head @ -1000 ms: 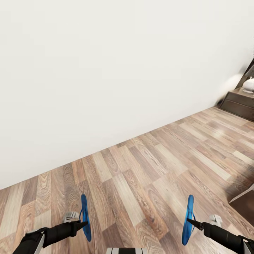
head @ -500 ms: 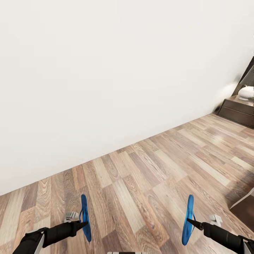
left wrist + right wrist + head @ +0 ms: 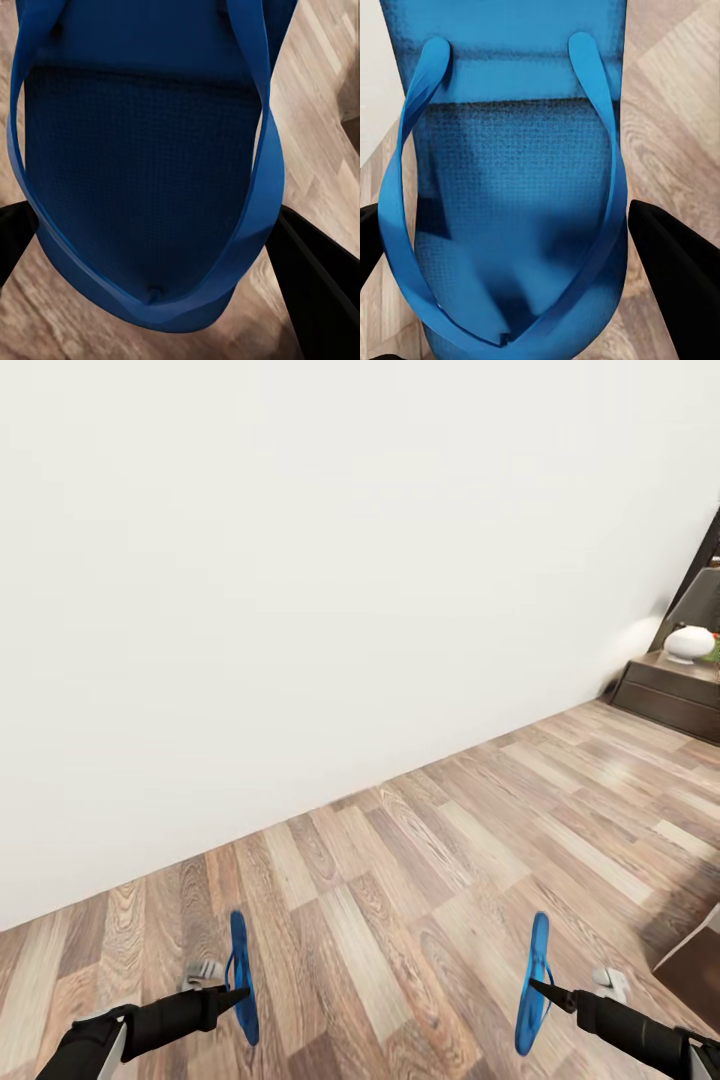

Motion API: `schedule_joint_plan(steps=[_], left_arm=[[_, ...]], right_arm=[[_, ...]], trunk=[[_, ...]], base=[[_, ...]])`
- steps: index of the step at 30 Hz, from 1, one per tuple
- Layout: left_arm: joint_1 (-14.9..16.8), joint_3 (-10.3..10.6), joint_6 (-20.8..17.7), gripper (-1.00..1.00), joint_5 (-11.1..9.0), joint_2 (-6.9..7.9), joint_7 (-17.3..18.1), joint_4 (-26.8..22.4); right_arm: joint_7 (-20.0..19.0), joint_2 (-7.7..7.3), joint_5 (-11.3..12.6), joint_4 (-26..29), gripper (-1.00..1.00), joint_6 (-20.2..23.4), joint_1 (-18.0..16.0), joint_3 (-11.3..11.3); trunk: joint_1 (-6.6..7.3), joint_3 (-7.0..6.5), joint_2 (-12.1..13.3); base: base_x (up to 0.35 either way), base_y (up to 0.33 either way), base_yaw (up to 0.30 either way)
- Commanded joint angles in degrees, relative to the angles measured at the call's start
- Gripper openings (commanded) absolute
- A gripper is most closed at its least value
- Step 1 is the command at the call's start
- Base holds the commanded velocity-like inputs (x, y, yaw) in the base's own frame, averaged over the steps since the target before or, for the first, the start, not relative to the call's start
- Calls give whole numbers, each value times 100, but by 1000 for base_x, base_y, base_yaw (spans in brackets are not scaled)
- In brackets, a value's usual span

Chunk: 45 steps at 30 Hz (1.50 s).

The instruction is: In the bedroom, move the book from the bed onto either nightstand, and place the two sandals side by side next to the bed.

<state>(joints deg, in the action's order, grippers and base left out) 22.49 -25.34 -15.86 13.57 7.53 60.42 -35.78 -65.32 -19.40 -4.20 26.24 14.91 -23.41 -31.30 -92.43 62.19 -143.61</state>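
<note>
Far off at your upper right you see a lamp [image 3: 688, 643] with a round white base and a dark shade. A speck of green [image 3: 714, 651], too small to identify, sits just beside its base. A plain white wall [image 3: 300, 580] runs leftward from the lamp, and a wood-plank floor [image 3: 420, 860] spreads out from it towards you.

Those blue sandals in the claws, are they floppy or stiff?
Probably fairly stiff: each sandal stands straight on edge without sagging. Likely light, since a claw pinches just one spot. The thin strap looks bendy.
</note>
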Motion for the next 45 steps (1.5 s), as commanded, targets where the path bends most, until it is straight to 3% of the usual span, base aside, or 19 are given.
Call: schedule_joint_plan(steps=[1, 29, 45], left_arm=[[6, -33, -58, -100, 41, -6, 42, -7], [3, -25, -67, -100, 41, -23, 32, 3], [3, -24, -64, -100, 41, -24, 24, 10]], right_arm=[[-30, 6, -45, 4, -100, 56, -6, -46], [-25, 6, -45, 4, -100, 56, -6, -51], [-31, 5, -45, 4, -100, 56, -6, -51]], trunk=[[3, -18, -1], [76, -638, 37], [427, -925, 679]], base=[[0, 0, 0], [0, 0, 0], [0, 0, 0]])
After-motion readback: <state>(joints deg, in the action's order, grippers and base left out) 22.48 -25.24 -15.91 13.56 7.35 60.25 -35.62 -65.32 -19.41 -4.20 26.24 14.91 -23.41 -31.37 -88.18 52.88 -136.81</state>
